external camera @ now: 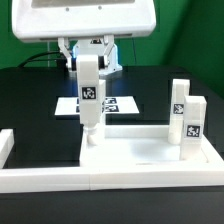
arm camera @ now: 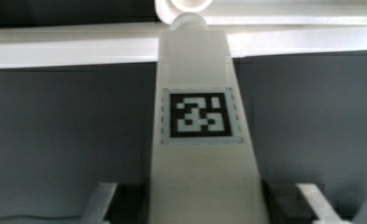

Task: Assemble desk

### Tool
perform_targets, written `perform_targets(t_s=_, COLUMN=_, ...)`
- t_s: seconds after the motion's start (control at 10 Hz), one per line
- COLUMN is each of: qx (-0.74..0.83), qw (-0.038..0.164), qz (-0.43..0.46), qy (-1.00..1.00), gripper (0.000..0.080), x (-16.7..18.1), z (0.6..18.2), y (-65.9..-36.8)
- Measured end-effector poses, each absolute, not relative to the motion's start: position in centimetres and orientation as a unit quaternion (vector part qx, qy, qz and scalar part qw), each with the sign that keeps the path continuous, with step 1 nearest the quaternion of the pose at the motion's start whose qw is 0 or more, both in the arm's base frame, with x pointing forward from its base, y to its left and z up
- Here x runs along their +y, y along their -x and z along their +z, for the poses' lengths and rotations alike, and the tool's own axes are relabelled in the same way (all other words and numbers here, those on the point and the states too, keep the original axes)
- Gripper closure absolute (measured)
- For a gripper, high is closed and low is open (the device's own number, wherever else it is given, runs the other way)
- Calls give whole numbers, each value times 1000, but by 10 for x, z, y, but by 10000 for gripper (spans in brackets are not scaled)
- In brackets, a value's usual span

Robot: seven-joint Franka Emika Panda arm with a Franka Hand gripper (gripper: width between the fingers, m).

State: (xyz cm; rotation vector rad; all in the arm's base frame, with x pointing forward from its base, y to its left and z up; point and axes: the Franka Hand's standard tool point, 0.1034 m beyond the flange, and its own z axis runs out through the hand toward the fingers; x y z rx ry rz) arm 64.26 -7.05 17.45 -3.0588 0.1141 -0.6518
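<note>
the two-finger gripper [external camera: 88, 62] holds a white plastic block leg with a black-and-white square tag [external camera: 89, 95] upright, its fingers [arm camera: 315, 198] closed narrowly on the leg's sides. the leg's lower tip hangs above the wide white rimmed tabletop panel [external camera: 135, 150] near the corner on the exterior view's left. two further white tagged legs [external camera: 187, 116] stand on the panel's opposite side. the marker board [external camera: 120, 104] lies behind on the black table [external camera: 30, 105].

This is a robotics lab bench: a black table [external camera: 30, 100] edged by white border rails [external camera: 60, 178], a marker board [external camera: 110, 104] of square tags lying flat on it, tagged white desk parts [external camera: 187, 120], and a green backdrop [external camera: 190, 40] behind.
</note>
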Motion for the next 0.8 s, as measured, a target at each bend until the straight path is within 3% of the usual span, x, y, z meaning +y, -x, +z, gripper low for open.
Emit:
perform_targets(t_s=0.5, qx=37, qw=4, qz=-210, qy=977, gripper=509, x=-71, z=172, y=-642)
perform_targets(t_s=0.8, qx=38, qw=-18, qz=-247, qy=968, gripper=509, x=-74, z=159, y=-646)
